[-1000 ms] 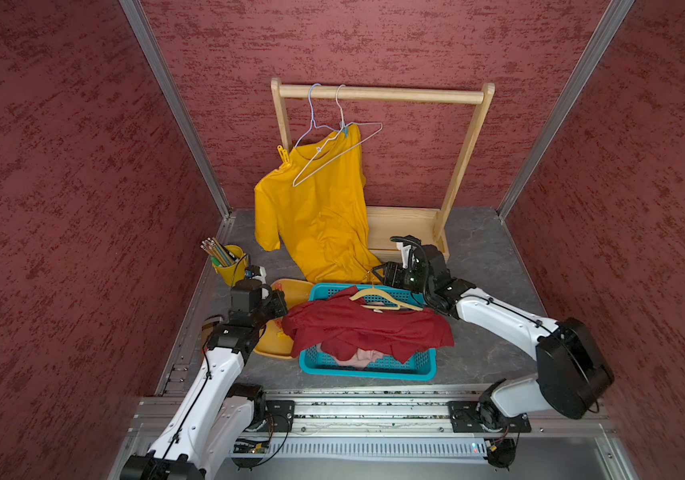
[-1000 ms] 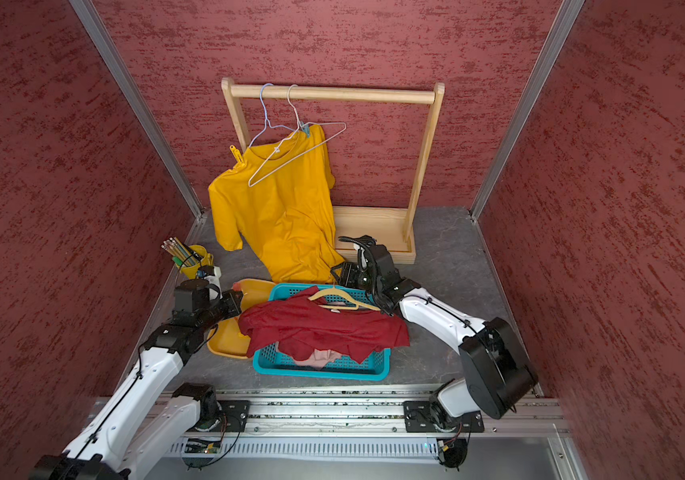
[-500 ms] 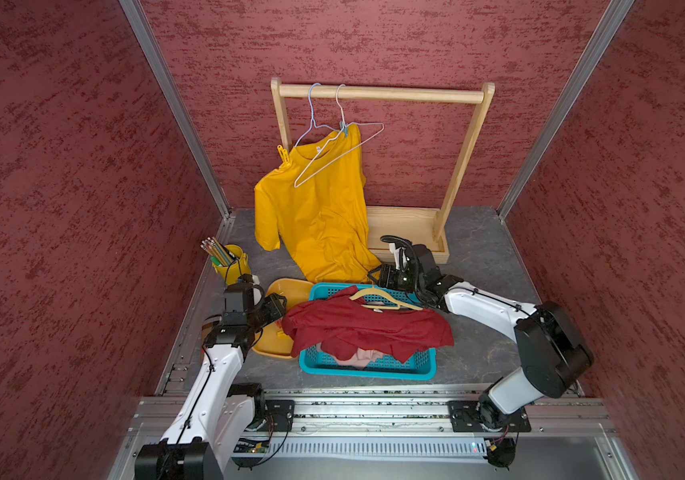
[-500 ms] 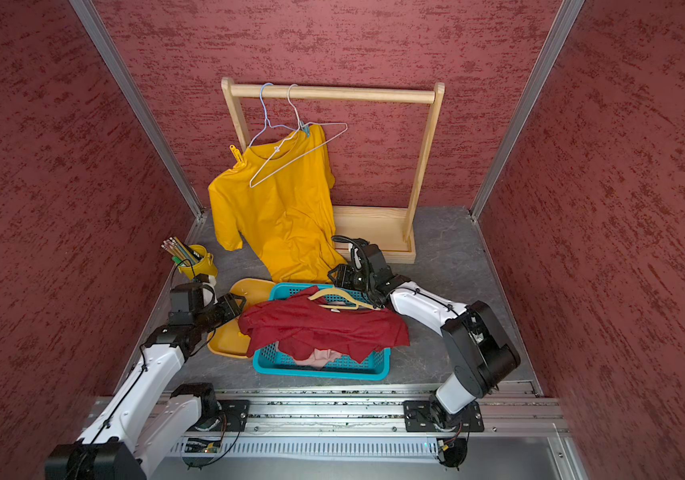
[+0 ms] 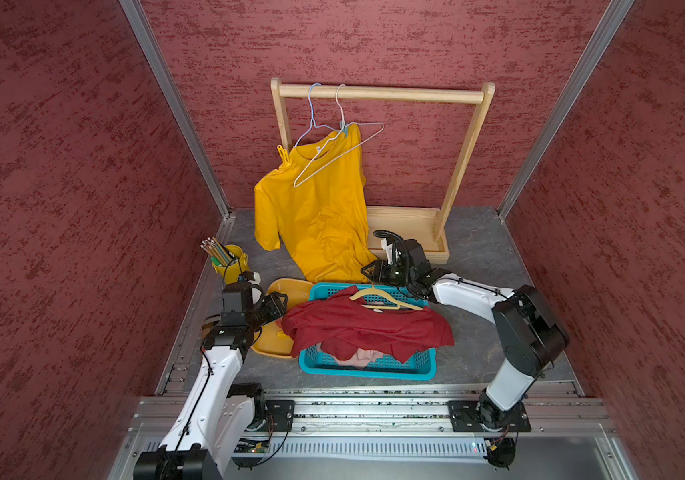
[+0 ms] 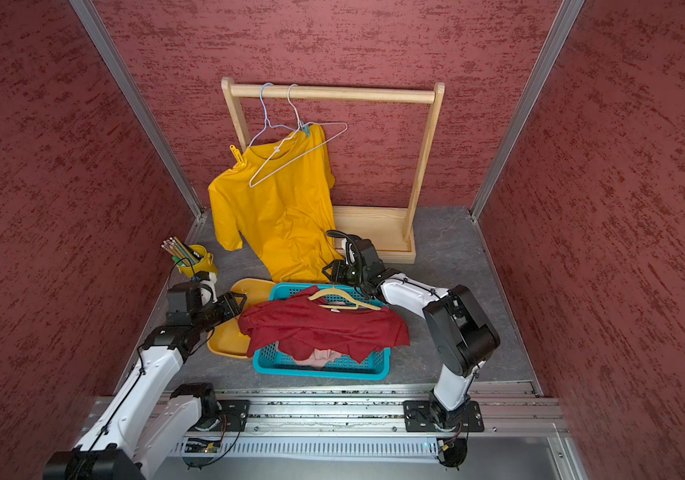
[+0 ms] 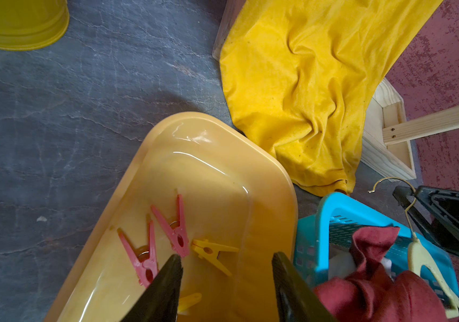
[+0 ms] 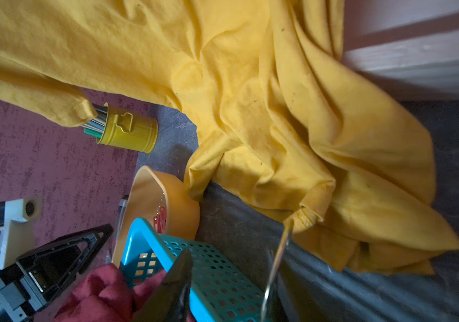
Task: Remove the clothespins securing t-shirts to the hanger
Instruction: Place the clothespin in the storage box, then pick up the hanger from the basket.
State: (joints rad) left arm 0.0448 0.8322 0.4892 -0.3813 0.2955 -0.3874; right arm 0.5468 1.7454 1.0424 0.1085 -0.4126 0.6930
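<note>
Left tool [image 7: 227, 256] released, empty, above pegs [image 7: 176, 231] in tray [image 7: 209, 167]. Right tool [image 5: 370, 272] at hanger hook [image 7: 391, 178]; grip unclear. Risk: thin hook slips, or lift drags red shirt [image 5: 365, 328], basket [image 5: 365, 370].

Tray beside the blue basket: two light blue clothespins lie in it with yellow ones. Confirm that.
Wrong colour: in the left wrist view the two clothespins in the tray beside the blue basket are red-pink, not light blue. Yellow ones lie with them.
</note>
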